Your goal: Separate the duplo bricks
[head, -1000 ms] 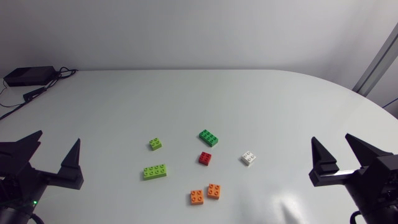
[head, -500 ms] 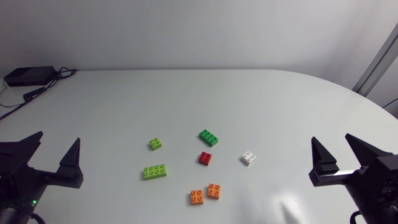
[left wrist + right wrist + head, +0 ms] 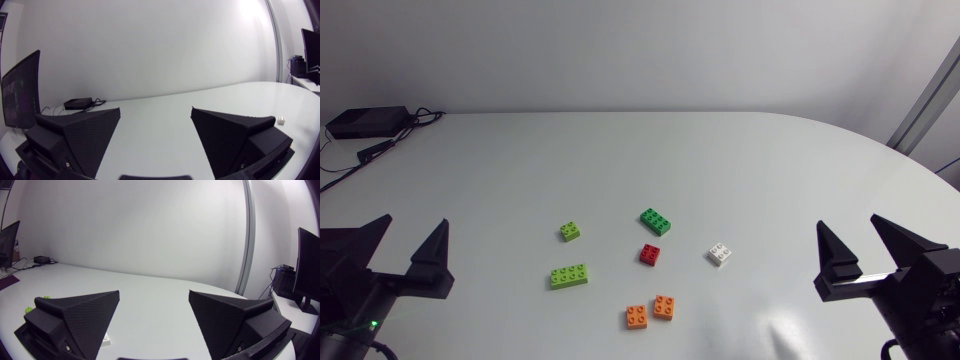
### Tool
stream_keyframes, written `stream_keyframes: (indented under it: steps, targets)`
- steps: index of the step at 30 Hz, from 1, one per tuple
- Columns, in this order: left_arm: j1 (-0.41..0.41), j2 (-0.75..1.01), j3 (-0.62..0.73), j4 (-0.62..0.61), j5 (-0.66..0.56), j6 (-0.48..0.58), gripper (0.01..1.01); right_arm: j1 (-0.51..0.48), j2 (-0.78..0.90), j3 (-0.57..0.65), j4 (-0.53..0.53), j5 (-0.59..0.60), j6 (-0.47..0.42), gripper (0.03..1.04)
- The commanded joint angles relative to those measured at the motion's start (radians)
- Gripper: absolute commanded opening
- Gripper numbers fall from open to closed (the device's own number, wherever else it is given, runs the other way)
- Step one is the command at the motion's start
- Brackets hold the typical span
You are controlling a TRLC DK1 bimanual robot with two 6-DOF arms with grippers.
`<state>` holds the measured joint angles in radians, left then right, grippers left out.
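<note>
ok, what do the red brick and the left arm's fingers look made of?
Red brick: probably moulded plastic, going by its solid saturated colour and crisp studs. Left fingers: matte black with a fine dotted grain, maybe printed plastic or a rubbery skin; the look leaves it open.

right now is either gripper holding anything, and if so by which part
Nothing is held. The left gripper and the right gripper are both open and empty; the duplo bricks lie apart from both.

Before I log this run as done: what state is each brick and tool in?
Left tool: open, empty.
Right tool: open, empty.
Small lime brick: single, flat.
Long lime brick: single, flat.
Green brick: single, flat.
Red brick: single, flat.
White brick: single, flat.
Orange bricks: two, side by side, unstacked.
</note>
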<state>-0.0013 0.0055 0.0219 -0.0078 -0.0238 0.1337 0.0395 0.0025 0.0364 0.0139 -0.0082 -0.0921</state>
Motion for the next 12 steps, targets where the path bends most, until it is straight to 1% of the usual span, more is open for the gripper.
stream_keyframes:
  steps: [1, 6, 7, 9, 12]
  targets:
    - [-0.006, -0.016, -0.020, -0.001, 0.009, -0.091, 0.989, 0.005, -0.007, -0.038, -0.019, -0.001, 0.020, 1.00]
    - [-0.002, -0.016, -0.020, 0.000, 0.009, -0.088, 0.989, 0.005, -0.007, -0.038, -0.019, 0.001, 0.020, 1.00]
    - [-0.006, -0.016, -0.020, -0.001, 0.009, -0.095, 0.989, 0.005, -0.007, -0.038, -0.019, 0.001, 0.022, 1.00]
    - [-0.016, -0.016, -0.020, -0.001, 0.009, -0.146, 0.989, 0.005, -0.007, -0.038, -0.019, -0.001, 0.020, 1.00]
    - [-0.008, -0.016, -0.020, -0.001, 0.009, -0.131, 0.989, 0.005, -0.007, -0.038, -0.019, 0.001, 0.020, 1.00]
